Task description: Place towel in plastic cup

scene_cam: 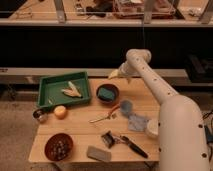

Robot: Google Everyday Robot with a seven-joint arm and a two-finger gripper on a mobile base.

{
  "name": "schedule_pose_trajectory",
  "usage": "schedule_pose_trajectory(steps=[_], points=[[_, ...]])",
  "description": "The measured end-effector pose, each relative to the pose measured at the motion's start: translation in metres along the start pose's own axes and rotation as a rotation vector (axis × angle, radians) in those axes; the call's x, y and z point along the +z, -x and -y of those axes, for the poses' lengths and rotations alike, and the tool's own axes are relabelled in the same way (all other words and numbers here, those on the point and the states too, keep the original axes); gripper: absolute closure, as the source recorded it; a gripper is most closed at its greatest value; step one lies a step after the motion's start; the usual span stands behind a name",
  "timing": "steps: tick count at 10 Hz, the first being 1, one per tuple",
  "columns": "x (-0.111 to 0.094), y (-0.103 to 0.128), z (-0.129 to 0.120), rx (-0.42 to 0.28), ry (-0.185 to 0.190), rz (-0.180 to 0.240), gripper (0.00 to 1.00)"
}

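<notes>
Towel of pale blue-grey soft cloth [137, 123]: lies crumpled low on the wooden table [82, 131], right of centre.
Short off-white plastic cup [151, 128]: just right of the towel, partly hidden by the white robot arm [155, 92]; whether they touch cannot be told.
Two-finger gripper [114, 75]: empty, fingers spread, over the table's far edge, well apart from the towel.
Handling: judged light, limp and unbreakable; it will sag and trail. Pinch a raised fold near its middle from above, so you lift a compact bunch.
Edges: the cup stands near the right edge and looks light; a sideways nudge could tip it off.
Open room: a small round blue-grey object [126, 106] sits just beyond the towel and a black-handled tool [134, 147] on the near side. Come straight down.
</notes>
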Motion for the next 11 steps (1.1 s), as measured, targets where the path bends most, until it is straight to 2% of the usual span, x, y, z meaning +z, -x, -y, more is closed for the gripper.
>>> schedule_pose_trajectory(steps=[10,11], points=[[-0.0008,-0.0004,0.0004,-0.003,0.000,-0.001,0.20],[-0.0052,-0.0025,0.0002,-0.015,0.010,0.003,0.20]])
